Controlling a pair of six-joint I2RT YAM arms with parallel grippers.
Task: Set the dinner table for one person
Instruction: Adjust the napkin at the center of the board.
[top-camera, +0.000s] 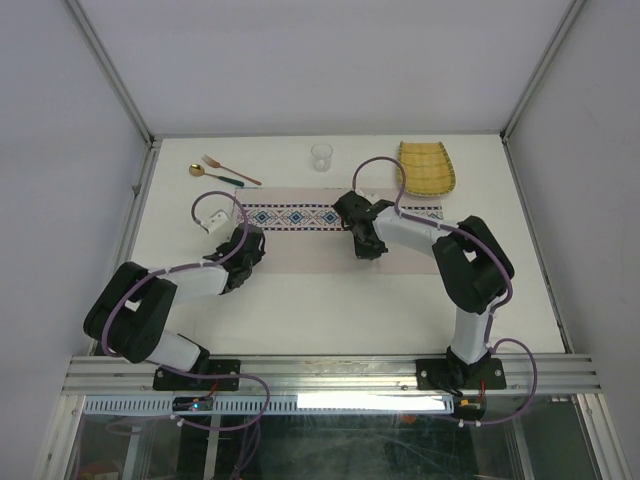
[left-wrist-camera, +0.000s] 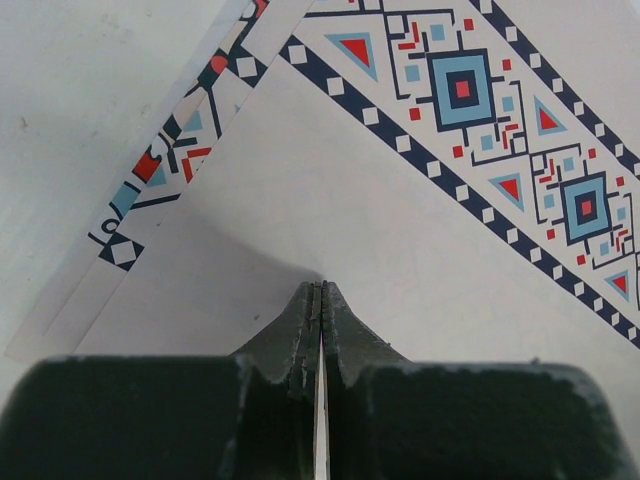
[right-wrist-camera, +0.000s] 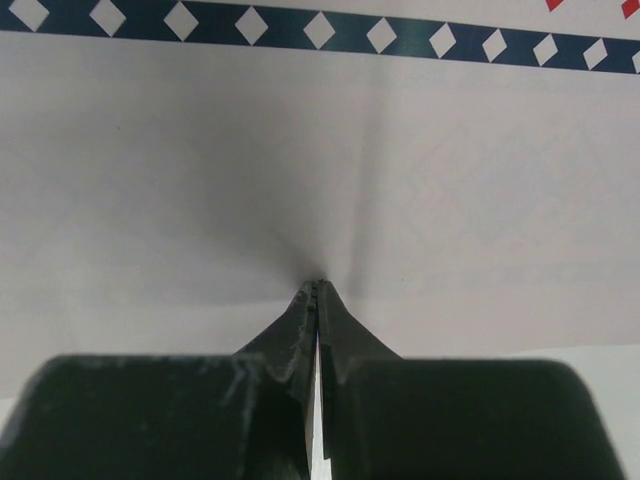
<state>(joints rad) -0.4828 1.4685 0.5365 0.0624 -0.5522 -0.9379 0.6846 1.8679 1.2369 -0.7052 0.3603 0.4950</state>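
Observation:
The dinner table (top-camera: 330, 300) is a wide white top. A pale placemat (top-camera: 300, 245) with a blue-red patterned band lies across its middle. My left gripper (top-camera: 243, 250) is at the mat's left end, its jaws shut with the tips (left-wrist-camera: 322, 285) on the plain cloth (left-wrist-camera: 400, 230). There the mat's left end is folded over, so a second stretch of band (left-wrist-camera: 165, 150) runs at an angle. My right gripper (top-camera: 362, 245) is right of the mat's middle. Its jaws are shut (right-wrist-camera: 318, 282), pinching the cloth (right-wrist-camera: 300, 150), and creases run out from the tips.
A fork (top-camera: 232, 170) and a gold spoon (top-camera: 215, 175) lie at the back left. A clear cup (top-camera: 321, 157) stands at the back centre and a yellow slatted plate (top-camera: 427, 167) at the back right. A metal rail (top-camera: 330, 372) runs along the near edge.

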